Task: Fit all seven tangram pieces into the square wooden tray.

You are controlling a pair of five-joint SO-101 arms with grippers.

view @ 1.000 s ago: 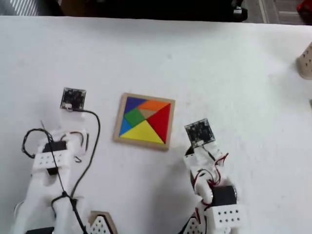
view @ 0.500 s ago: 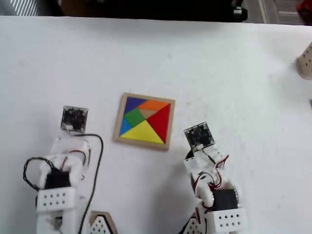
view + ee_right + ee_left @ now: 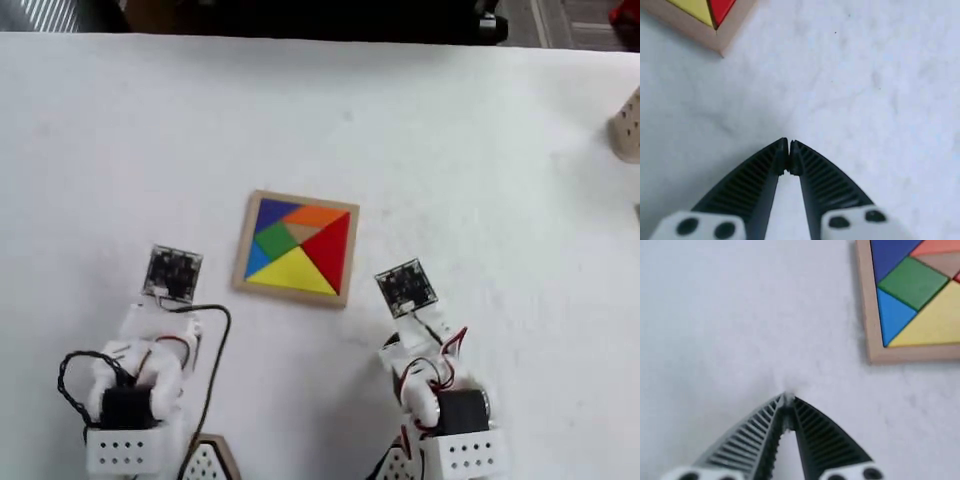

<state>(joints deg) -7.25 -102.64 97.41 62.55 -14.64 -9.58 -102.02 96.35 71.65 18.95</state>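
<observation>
— From above we see the square wooden tray (image 3: 241, 252) mid-table, between our two arms, with seven flat coloured pieces (image 3: 295, 272) flush inside.

— Our wrist views add detail: the left gripper (image 3: 788, 400) and right gripper (image 3: 788, 146), ribbed black fingers (image 3: 755, 180) pressed tip to tip, grip nothing above the matte white table (image 3: 450, 150).

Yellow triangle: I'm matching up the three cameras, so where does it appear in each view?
High view: yellow triangle along the wooden tray's rim nearest the arms, between the light blue triangle and the red piece.
Left wrist view: yellow triangle against that rim, beside the light blue triangle.
Right wrist view: yellow triangle at the tray corner, touching the red piece.
Shared landmark: that rim.
</observation>
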